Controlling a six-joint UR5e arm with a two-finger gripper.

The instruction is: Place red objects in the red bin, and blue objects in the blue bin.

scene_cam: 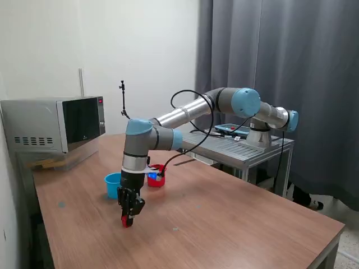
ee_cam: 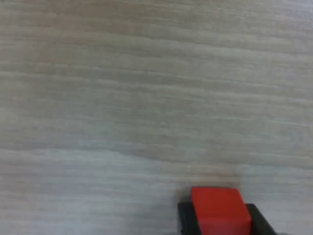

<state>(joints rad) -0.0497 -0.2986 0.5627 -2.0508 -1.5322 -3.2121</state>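
A small red cube (scene_cam: 127,221) sits between the dark fingers of my gripper (scene_cam: 128,216), which is shut on it just above or on the wooden table; I cannot tell if it touches. The wrist view shows the same red cube (ee_cam: 217,210) clamped by the gripper (ee_cam: 218,218), with a black finger (ee_cam: 184,218) on each side and bare wood beyond. Behind the gripper stands the light blue cup (scene_cam: 114,185), the blue bin. The red cup (scene_cam: 157,177), the red bin, stands to the exterior view's right of it. A small dark blue patch (scene_cam: 151,175) shows at the red cup; what it is stays unclear.
A silver microwave (scene_cam: 56,124) stands at the table's back on the exterior view's left. A metal cart (scene_cam: 247,150) holding the arm's base and a flat device (scene_cam: 232,130) stands behind the table. A black cable loops from the arm. The table's front edge (scene_cam: 331,232) runs close on the exterior view's right.
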